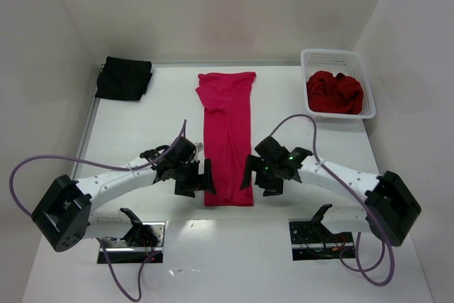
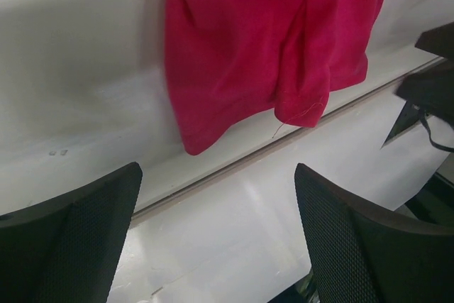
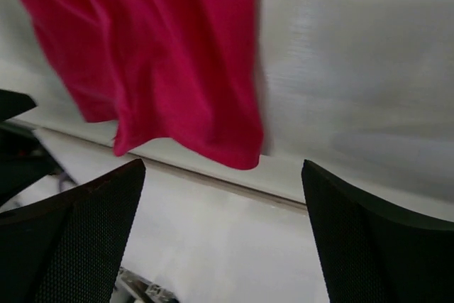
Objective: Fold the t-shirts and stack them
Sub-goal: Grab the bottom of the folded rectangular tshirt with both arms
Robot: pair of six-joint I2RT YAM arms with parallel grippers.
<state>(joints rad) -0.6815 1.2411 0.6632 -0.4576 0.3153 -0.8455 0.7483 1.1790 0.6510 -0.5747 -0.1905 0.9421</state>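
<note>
— On the white bench (image 1: 142, 125), what takes up the most room?

— The two arms. The left arm (image 1: 113, 182) and the right arm (image 1: 340, 175) reach in from the near corners and point toward each other across the middle.

— And the shirts?

— A bright pink t-shirt (image 1: 227, 136) lies flat in the centre, folded into a long narrow strip that runs from the far side toward the near edge. Its near end sits between the two wrists.

— Anything else out there?

— A white lattice basket (image 1: 333, 52) stands at the far right corner with dark red t-shirts (image 1: 335, 92) bunched inside it. A black t-shirt (image 1: 124, 78) lies folded at the far left corner, well apart from the pink one.

— How do the hands stand?

— The left fingers (image 2: 78, 239) are spread wide and hold nothing; from that wrist, the pink hem's near left corner hangs just ahead of them, not between them. The right fingers (image 3: 71, 246) are spread just as wide, also empty, with the hem's near right corner just ahead, over bare bench.

— Do they touch the cloth?

— From above each pair sits right beside an edge of the strip; I cannot tell whether they touch it.
</note>
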